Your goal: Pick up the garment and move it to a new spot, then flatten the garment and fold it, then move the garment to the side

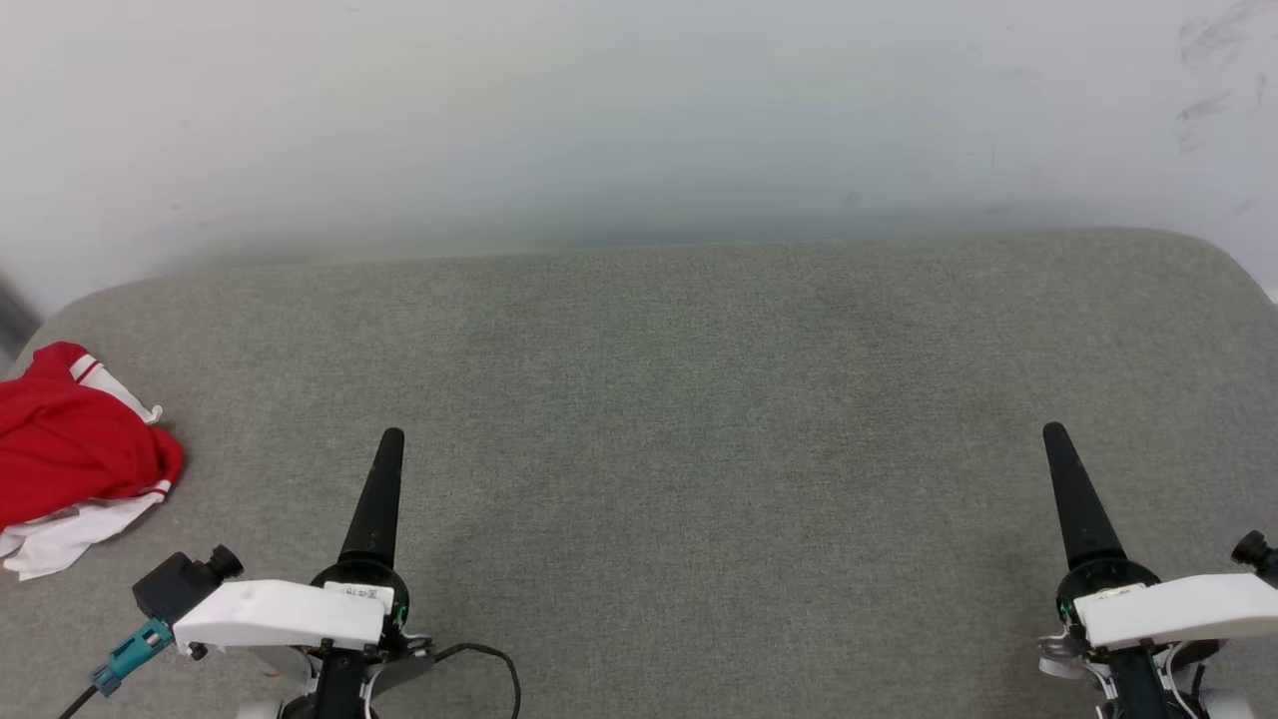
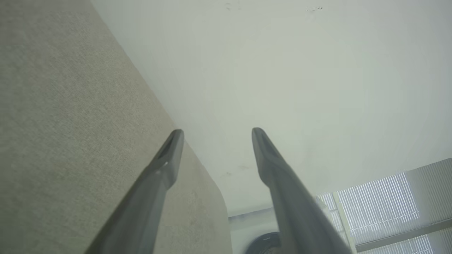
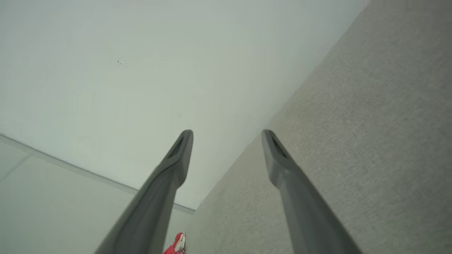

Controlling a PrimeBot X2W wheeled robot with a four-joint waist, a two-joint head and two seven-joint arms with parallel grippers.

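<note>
The garment [image 1: 70, 449] lies bunched in a heap at the far left edge of the worktop [image 1: 699, 399]. Its long axis runs roughly near-to-far, and which way the collar points cannot be told. It is red, with white sleeve cloth and red-striped trim showing. The worktop is grey fabric with rounded corners, set against a pale scuffed wall [image 1: 639, 120]. The left end effector [image 2: 216, 132] and the right end effector [image 3: 226, 133] both stand wide apart, holding nothing, clear of the garment.

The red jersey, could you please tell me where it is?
The red jersey lies at the head view's left edge, on the grey cushion, beside the left gripper.
</note>
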